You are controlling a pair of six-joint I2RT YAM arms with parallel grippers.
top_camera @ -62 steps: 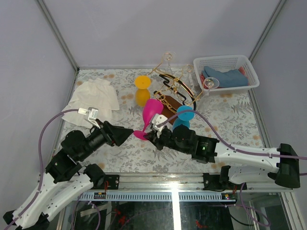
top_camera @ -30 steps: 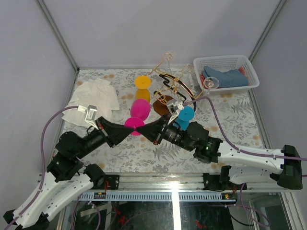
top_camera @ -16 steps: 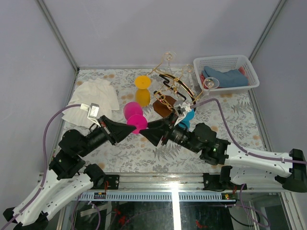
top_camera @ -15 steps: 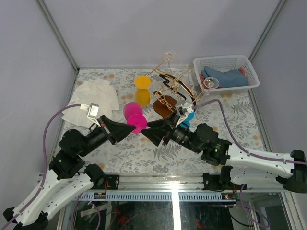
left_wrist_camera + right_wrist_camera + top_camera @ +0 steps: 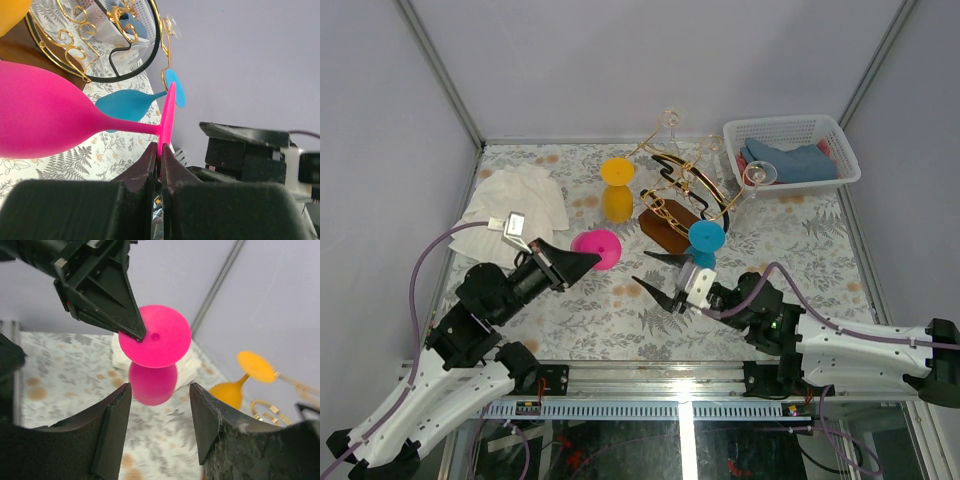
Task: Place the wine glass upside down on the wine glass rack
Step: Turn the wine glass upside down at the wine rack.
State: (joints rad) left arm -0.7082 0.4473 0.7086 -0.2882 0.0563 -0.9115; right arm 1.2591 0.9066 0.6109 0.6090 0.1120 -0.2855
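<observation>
My left gripper (image 5: 586, 260) is shut on the rim of the foot of the pink wine glass (image 5: 597, 248), holding it in the air left of the rack. In the left wrist view the glass (image 5: 45, 122) lies sideways, and my fingertips (image 5: 156, 156) pinch its thin foot. The wine glass rack (image 5: 682, 190), gold curls and a black arch on a brown base, stands at centre back. My right gripper (image 5: 656, 277) hangs open and apart from the glass. In the right wrist view the round pink foot (image 5: 160, 336) faces me beyond the open right gripper (image 5: 160, 407).
A blue glass (image 5: 704, 238) stands upside down at the rack's near side, an orange glass (image 5: 617, 172) to its left, and clear glasses (image 5: 758, 175) hang from the gold arms. A white basket (image 5: 835, 135) with blue cloth sits back right. A white cloth (image 5: 515, 205) lies back left.
My right gripper opened, released the pink glass and rose. My left gripper shut on the glass's foot and now holds it alone, a little further left.
</observation>
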